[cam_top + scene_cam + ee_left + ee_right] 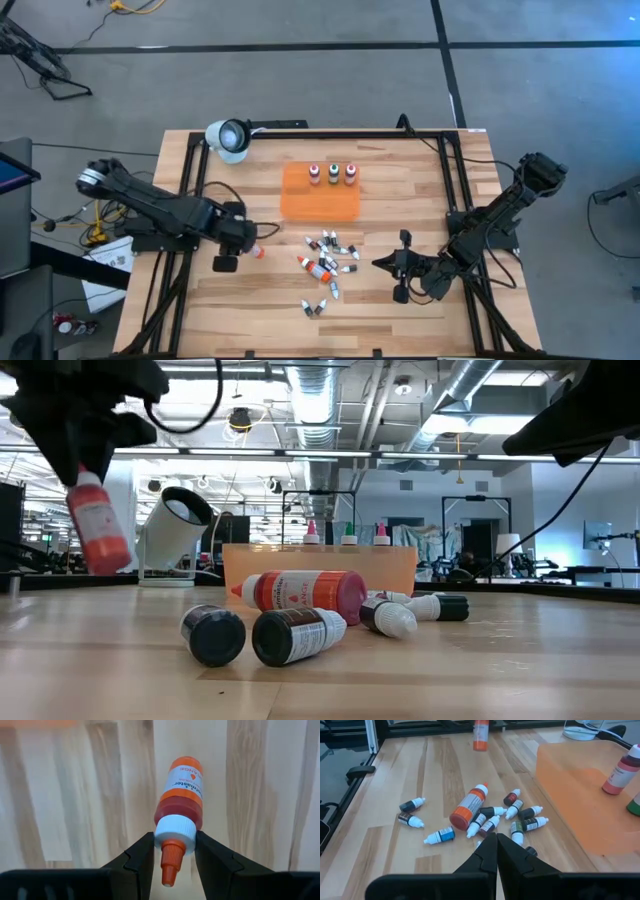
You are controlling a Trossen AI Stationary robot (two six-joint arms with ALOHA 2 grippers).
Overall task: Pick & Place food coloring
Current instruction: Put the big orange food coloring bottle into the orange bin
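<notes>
My left gripper is shut on an orange food coloring bottle, above the table left of the pile; this bottle also shows in the high view and the low view. The other bottles and small vials lie on their sides in a loose pile mid-table, among them one larger orange-red bottle. Three capped bottles stand upright at the far edge of the flat orange tray. My right gripper is shut, well above the table just right of the pile. My left gripper pinches the orange bottle at its white cap, one finger on each side, the orange nozzle tip poking back between the fingers. The fingers come from above, pointing down. The bottle hangs below them, slightly tilted and lifted clear of the table.
A white round lamp-like object sits at the table's far left corner. Black frame rails run along the table's sides and far edge. Bare wood lies near the front edge and between the pile and the left arm.
</notes>
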